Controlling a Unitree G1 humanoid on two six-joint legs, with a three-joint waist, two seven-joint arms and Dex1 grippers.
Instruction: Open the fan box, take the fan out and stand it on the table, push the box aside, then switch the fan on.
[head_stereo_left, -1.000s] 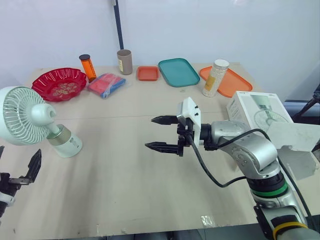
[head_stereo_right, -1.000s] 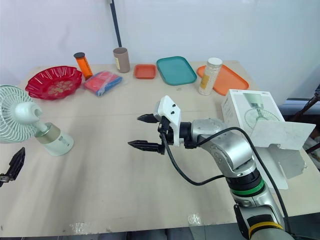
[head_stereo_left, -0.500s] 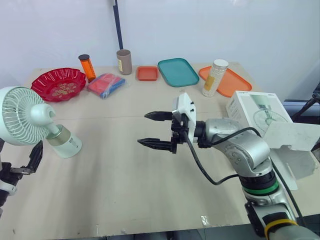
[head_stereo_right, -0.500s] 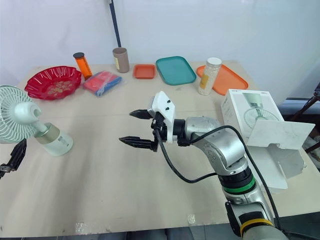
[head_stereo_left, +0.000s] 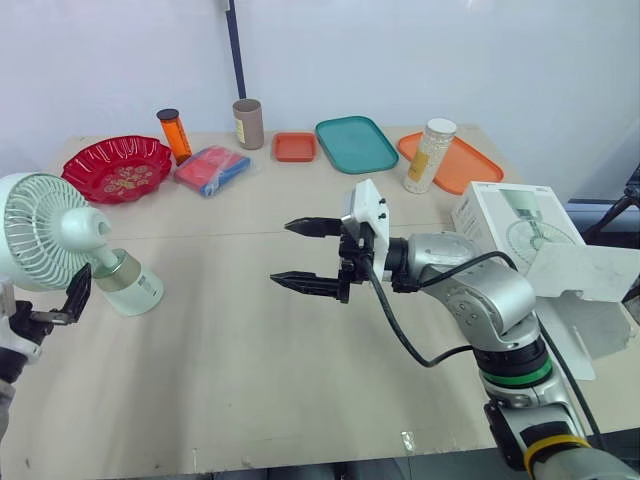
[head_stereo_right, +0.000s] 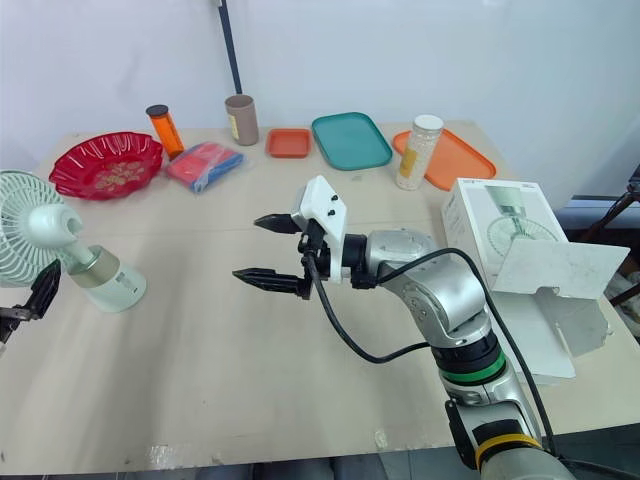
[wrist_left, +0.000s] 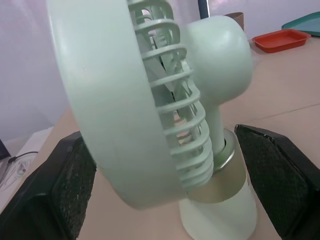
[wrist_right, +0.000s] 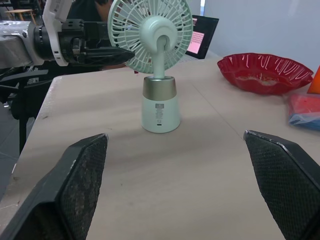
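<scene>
Three steps seem done: fan (head_stereo_left: 58, 235) stood by spread left tool (head_stereo_left: 55, 308), box (head_stereo_left: 512, 225) shoved behind spread right tool (head_stereo_left: 283, 253); switch-on remains.

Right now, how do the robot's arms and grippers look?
The right arm has silver rounded segments, a green ring, a yellow band and a looping black cable. A white block sits behind the right gripper. It and the left gripper have black textured fingers.

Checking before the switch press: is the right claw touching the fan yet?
Apart. The left eye view shows a wide stretch of bare table between the open right claw and the fan.
</scene>
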